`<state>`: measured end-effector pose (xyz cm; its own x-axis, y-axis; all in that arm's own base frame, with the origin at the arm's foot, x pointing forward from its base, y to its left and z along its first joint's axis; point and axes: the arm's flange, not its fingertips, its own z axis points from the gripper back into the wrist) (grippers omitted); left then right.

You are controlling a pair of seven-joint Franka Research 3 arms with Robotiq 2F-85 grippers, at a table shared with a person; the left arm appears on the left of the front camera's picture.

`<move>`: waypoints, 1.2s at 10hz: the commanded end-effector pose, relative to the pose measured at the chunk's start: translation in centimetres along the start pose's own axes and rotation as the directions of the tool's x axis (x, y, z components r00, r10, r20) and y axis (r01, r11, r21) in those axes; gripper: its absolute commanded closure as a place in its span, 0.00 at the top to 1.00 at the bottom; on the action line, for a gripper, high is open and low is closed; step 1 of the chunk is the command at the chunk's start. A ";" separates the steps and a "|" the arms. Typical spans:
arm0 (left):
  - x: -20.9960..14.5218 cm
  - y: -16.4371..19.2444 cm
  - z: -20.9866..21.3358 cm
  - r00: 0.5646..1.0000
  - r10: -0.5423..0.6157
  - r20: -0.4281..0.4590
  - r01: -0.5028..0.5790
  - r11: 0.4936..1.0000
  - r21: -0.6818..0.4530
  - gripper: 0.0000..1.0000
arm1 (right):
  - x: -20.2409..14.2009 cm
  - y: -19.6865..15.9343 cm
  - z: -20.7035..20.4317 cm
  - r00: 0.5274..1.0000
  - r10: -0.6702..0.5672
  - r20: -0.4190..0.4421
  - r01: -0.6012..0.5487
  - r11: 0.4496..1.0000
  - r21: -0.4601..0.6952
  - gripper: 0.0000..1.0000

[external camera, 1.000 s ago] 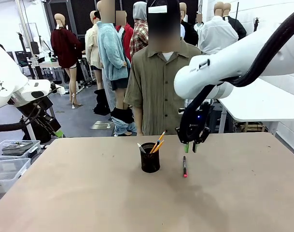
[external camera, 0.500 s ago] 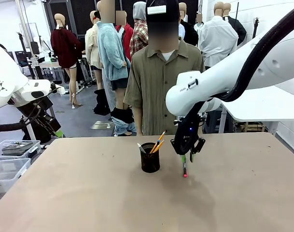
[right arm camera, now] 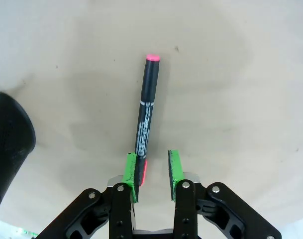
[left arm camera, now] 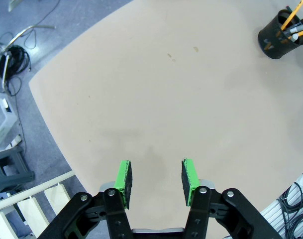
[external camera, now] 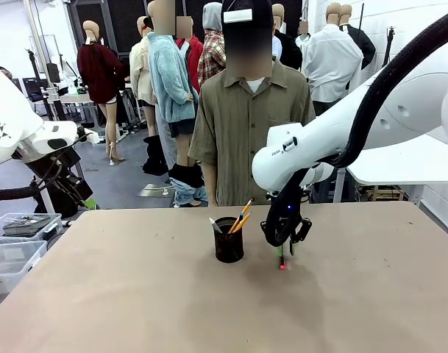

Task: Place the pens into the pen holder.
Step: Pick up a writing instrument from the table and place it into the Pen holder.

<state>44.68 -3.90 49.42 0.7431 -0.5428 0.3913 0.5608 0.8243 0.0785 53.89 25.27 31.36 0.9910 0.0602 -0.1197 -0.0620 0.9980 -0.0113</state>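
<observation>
Your right gripper (right arm camera: 151, 174) is down at the table with its jaws apart and nothing gripped yet; the dark pen (right arm camera: 146, 117) lies flat between them, its near end just beside one green pad (right arm camera: 132, 172) (off-centre, so one pad will likely meet it first). I judge you came in low and roughly in line with the pen so the pads can close across its barrel. Your left gripper (left arm camera: 156, 179) hangs open and empty, well back from the work, probably to keep out of the way. The pen holder (external camera: 229, 239) stands upright just beside the right gripper (external camera: 284, 250), already holding yellow-orange pencils (external camera: 241, 218). The table (external camera: 135, 294) is bare tan board. A person (external camera: 249, 132) stands at its far edge, in a busy workshop.
</observation>
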 end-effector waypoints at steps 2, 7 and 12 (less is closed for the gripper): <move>0.1 0.1 0.0 1.000 0.005 -0.001 -0.005 1.000 0.017 0.54 | 1.1 0.4 -0.3 0.998 -0.019 0.054 0.019 1.000 -0.005 0.33; 0.1 0.1 0.0 1.000 0.005 -0.001 -0.005 1.000 0.017 0.54 | 1.9 0.8 -0.9 0.999 -0.015 0.030 0.016 0.999 -0.051 0.33; 0.1 0.1 0.0 1.000 0.005 -0.001 -0.005 1.000 0.017 0.54 | 1.7 1.0 -0.5 1.000 -0.005 0.030 0.006 0.998 -0.061 0.06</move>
<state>44.68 -3.90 49.42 0.7431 -0.5428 0.3913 0.5608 0.8242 0.0785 55.09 26.09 30.47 0.9919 0.0760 -0.1019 -0.0790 0.9965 -0.0260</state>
